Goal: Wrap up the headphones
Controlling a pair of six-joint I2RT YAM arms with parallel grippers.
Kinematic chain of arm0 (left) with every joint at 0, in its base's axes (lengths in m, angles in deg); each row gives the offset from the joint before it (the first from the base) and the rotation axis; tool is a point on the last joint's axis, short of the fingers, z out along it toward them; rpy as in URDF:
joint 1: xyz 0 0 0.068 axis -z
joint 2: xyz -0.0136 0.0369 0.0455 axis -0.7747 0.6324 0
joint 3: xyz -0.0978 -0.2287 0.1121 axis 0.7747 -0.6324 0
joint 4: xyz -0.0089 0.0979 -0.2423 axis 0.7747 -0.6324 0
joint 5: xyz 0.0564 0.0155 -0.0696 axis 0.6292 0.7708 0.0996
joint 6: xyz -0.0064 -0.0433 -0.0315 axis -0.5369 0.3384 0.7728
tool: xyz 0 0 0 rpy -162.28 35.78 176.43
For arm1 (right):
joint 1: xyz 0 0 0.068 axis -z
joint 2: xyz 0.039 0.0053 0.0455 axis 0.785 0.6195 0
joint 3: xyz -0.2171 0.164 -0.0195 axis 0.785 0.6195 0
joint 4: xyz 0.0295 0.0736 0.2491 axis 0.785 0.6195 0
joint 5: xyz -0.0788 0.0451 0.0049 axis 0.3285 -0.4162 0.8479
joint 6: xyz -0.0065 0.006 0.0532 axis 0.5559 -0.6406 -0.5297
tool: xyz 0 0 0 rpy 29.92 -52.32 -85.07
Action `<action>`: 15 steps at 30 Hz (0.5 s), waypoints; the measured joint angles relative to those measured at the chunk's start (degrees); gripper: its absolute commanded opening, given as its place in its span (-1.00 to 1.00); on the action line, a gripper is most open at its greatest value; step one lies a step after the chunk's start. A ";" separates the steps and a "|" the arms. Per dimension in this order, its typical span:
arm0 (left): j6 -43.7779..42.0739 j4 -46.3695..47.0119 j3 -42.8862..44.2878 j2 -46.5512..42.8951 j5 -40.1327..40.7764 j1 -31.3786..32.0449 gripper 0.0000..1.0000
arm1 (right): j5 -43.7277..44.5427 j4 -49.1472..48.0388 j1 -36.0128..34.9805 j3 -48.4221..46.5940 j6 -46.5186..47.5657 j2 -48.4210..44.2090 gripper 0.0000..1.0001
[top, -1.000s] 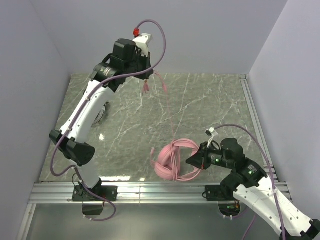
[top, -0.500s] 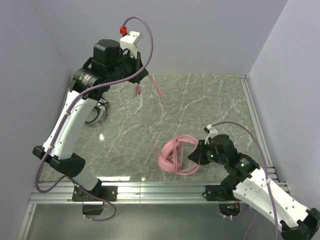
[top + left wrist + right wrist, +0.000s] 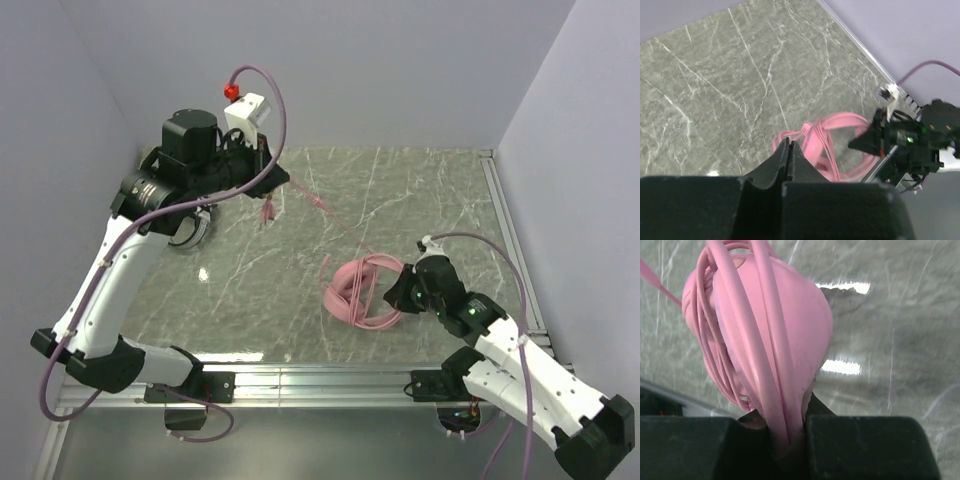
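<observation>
Top external view puts the pink headphones (image 3: 360, 295) on the near right part of the table (image 3: 440, 200), with several cable turns already lying round them. The right gripper (image 3: 785, 440) is clamped narrowly on the band and those turns, reaching in from the right. From the headset the pink cable (image 3: 335, 218) runs up and left toward the far-left corner, to the left gripper (image 3: 788, 150). That gripper is fully closed on the cable near the plug end, raised and well apart. The next loop, I judge, falls to the left arm, swinging back along that diagonal.

black-and-white headset (image 3: 191, 231) mostly hidden behind left arm (image 3: 108, 272)
</observation>
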 measured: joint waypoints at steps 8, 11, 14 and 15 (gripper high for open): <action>-0.15 -0.83 -0.33 -4.85 -0.26 -0.24 -0.99 | -1.07 -4.20 8.66 -1.38 0.04 5.68 -1.00; 0.09 0.96 -3.21 -8.66 -2.75 -0.24 -0.99 | -1.99 -4.94 10.32 -2.93 -0.09 8.22 -1.00; 0.39 3.43 -10.10 -13.60 -6.05 -0.24 -0.80 | -2.40 -5.33 10.71 -5.75 0.17 11.50 -1.00; 0.42 3.87 -12.57 -14.97 -6.43 -0.24 -0.68 | -2.40 -5.38 10.71 -6.71 0.37 12.44 -1.00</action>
